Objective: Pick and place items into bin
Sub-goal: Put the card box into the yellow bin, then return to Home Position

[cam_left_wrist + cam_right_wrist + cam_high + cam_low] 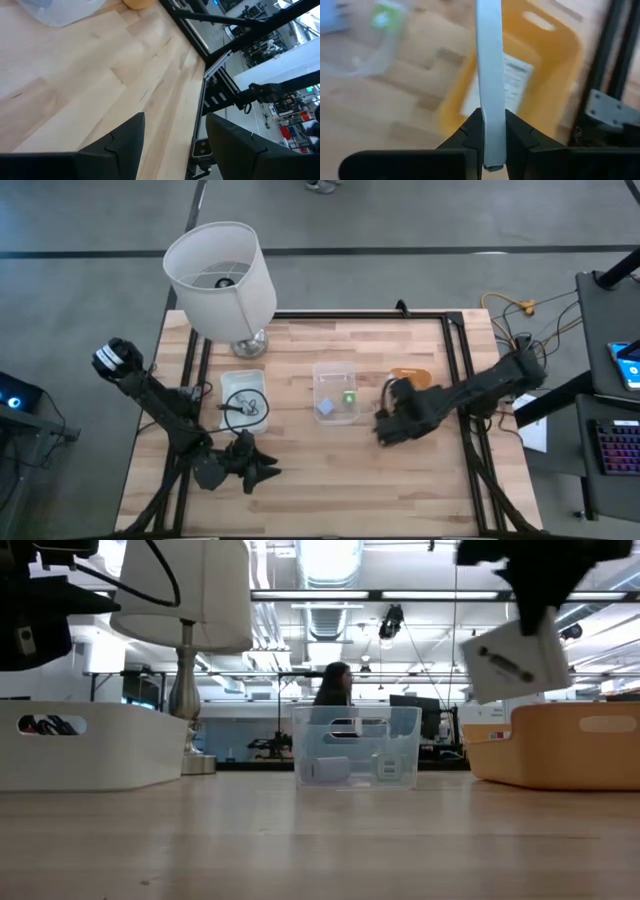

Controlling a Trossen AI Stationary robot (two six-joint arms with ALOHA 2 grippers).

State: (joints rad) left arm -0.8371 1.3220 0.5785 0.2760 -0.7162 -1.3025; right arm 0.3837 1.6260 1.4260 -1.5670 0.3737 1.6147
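Pinched edge-on by the right gripper (491, 132), a white packet (490, 75) hangs above the orange bin (555, 55); left gripper (172, 137) gapes.

Bright overhead ceiling lights (330, 560) (glaring in low view), soft shadows, right wrist view motion-blurred

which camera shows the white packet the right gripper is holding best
The low view: the white packet hangs face-on with its dark print, above the orange bin. The right wrist view shows it edge-on in the right gripper; the high and left wrist views don't.

white lampshade lamp (220, 275), wooden table (330, 490)
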